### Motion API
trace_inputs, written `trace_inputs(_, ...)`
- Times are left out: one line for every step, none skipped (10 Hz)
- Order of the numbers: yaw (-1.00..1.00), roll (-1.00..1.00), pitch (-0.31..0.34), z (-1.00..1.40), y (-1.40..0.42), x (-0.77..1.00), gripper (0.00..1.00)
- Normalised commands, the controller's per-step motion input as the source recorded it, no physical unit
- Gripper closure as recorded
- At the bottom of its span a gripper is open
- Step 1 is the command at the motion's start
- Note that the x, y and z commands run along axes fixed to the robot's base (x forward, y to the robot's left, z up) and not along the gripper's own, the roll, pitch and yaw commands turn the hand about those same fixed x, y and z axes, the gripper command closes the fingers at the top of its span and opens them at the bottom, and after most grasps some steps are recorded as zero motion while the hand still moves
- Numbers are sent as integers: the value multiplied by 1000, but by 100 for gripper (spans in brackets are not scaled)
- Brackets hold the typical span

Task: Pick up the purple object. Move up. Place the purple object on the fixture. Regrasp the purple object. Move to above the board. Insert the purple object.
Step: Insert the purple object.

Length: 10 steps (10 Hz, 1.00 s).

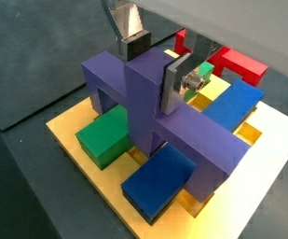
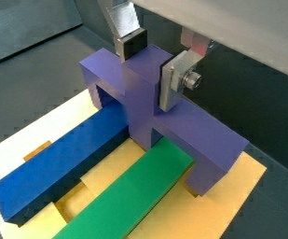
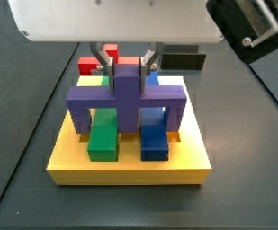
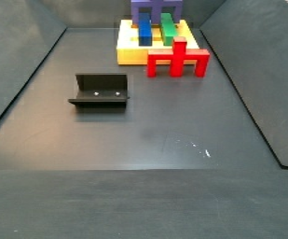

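Purple object (image 1: 153,112) sits clamped between the pincer (image 1: 157,63) fingers, over the board (image 3: 129,166).

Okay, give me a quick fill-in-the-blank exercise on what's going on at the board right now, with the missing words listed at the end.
1. The hand grips the upright stem of the ____ piece.
2. Under the purple piece's arches lie a blue block and a ____ block.
3. The board under the blocks is ____.
4. The piece standing on the floor beside the board in a side view is ____.

Missing words: purple; green; yellow; red
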Motion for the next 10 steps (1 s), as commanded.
trace_inputs(-17, 93, 57, -111, 0, 234, 100)
trace_inputs(-11, 97, 60, -103, 0, 226, 100)
trace_inputs(-20, 104, 73, -100, 0, 209, 100)
trace_inputs(0, 110, 63, -149, 0, 83, 100)
trace_inputs(0, 77, 31, -117, -117, 103, 100)
trace_inputs(0, 41, 0, -63, -234, 34, 100)
trace_inputs(-17, 34, 0, -69, -234, 0, 100)
trace_inputs(-29, 16, 0, -80, -197, 0, 100)
trace_inputs(-14, 50, 0, -137, -43, 0, 100)
trace_inputs(-23, 77, 20, -217, 9, 0, 100)
